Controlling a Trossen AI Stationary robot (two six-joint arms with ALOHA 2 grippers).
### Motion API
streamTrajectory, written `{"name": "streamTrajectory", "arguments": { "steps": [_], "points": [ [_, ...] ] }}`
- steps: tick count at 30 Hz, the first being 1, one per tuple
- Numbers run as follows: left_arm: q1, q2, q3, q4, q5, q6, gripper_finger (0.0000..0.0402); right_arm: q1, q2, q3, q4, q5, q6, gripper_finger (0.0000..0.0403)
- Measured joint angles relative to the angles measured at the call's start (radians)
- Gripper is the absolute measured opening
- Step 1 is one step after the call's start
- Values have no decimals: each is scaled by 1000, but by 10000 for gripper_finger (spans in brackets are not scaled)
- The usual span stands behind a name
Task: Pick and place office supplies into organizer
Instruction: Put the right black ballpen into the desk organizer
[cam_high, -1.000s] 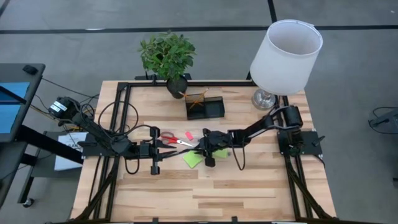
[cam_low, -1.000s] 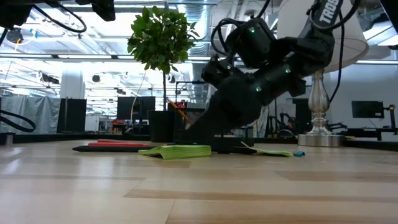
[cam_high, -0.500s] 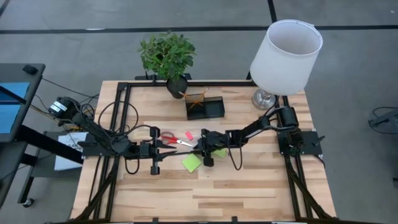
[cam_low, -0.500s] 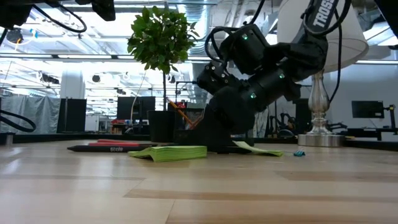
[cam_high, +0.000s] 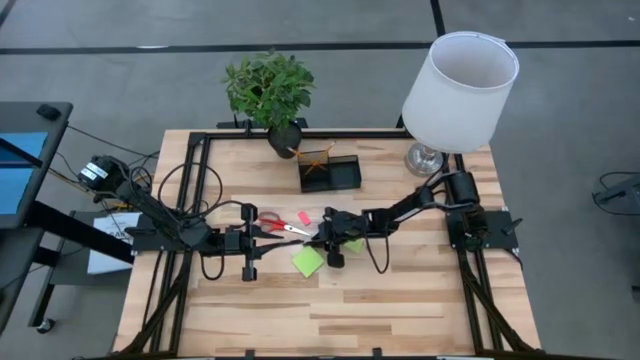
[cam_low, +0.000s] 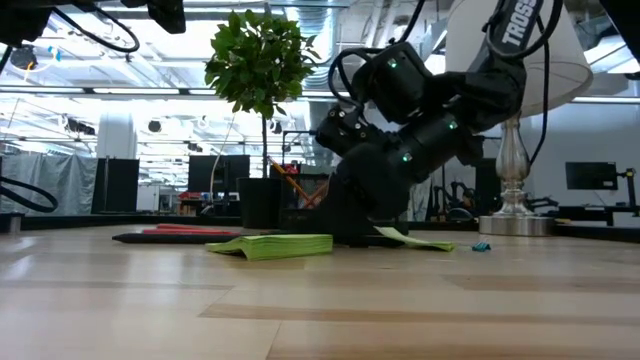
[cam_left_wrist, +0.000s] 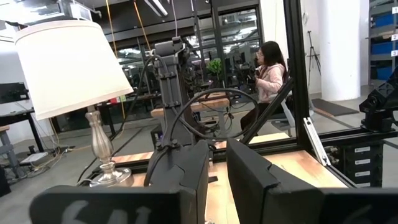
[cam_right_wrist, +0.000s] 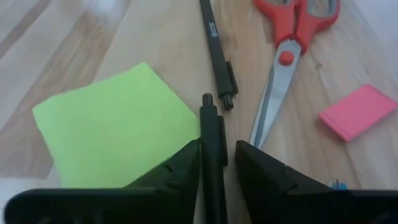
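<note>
Right claw (cam_right_wrist: 217, 163) is low at the counter's centre, its fingers (cam_right_wrist: 177, 168) closing around a black pen (cam_right_wrist: 212, 143), which sits lengthwise between them; the grip appears nearly made, though whether the pen has left the wood cannot be told. A second black pen (cam_right_wrist: 216, 53) lies just beyond the first one's tip, the red-handled scissors (cam_right_wrist: 292, 50) beside it, a pink piece (cam_right_wrist: 359, 111) further out. One lime-green sticky-note pad (cam_right_wrist: 118, 130) lies touching the claw's side. Left claw (cam_left_wrist: 214, 180) waits at the counter's nine o'clock, fingers narrowly parted, pinching nothing. The organizer (cam_high: 330, 171) stands at twelve o'clock from the right claw, well apart, near the plant pot (cam_high: 283, 137). Step in hand, by judgement: picking up a pen. The next move calls for a firm pinch, a lift, then carriage toward twelve o'clock to the organizer.
</note>
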Motion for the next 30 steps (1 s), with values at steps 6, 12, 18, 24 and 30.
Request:
{"name": "streamTrajectory", "arguments": {
  "steps": [6,12,18,24,30],
  "points": [
    [0,0,0,0,0,0,51,0,52,21,27,-10,18,33],
    [0,0,0,0,0,0,51,1,58,36,18,-10,18,17],
    [0,0,0,-1,1,0,51,2,54,35,14,-2,18,12],
    [0,0,0,-1,1,0,51,2,44,34,12,6,25,12],
    [0,0,0,-2,1,0,51,2,-3,27,-30,34,-6,12]
  ]
}}
